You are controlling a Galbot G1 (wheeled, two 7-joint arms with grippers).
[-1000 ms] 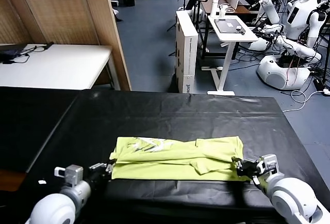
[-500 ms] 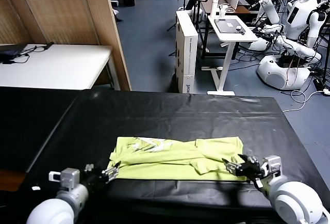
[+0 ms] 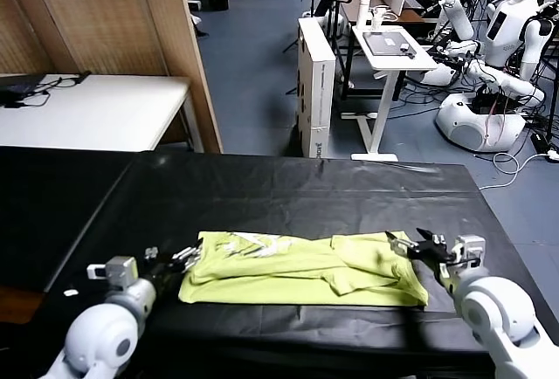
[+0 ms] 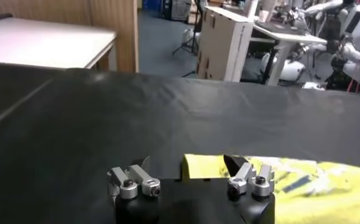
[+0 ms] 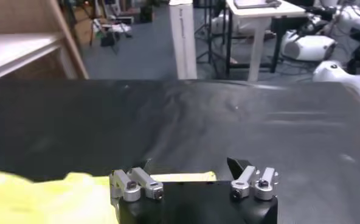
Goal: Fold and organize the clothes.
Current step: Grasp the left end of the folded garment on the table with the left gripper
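The clothes are one lime T-shirt point(image 3: 301, 267), folded into a long flat band on the black table point(image 3: 288, 196) near its front edge. My left gripper point(image 3: 179, 257) stands open at the shirt's left end. In the left wrist view the shirt's corner point(image 4: 204, 167) lies just ahead of the open left gripper point(image 4: 188, 163), not pinched. My right gripper point(image 3: 410, 241) stands open at the shirt's right end. In the right wrist view a thin strip of shirt edge point(image 5: 180, 177) shows under the open right gripper point(image 5: 190, 164), with nothing held.
A white table point(image 3: 87, 108) stands at the back left beside a wooden partition point(image 3: 105, 21). Beyond the black table are a tall cardboard box point(image 3: 316, 82), a white desk point(image 3: 393, 47) and other robots point(image 3: 489, 91). Bare black tabletop lies beyond the shirt.
Both grippers have opened and let go of the shirt's near corners, then moved away from me along its ends. The shirt has settled flat, its near left corner spread slightly outward.
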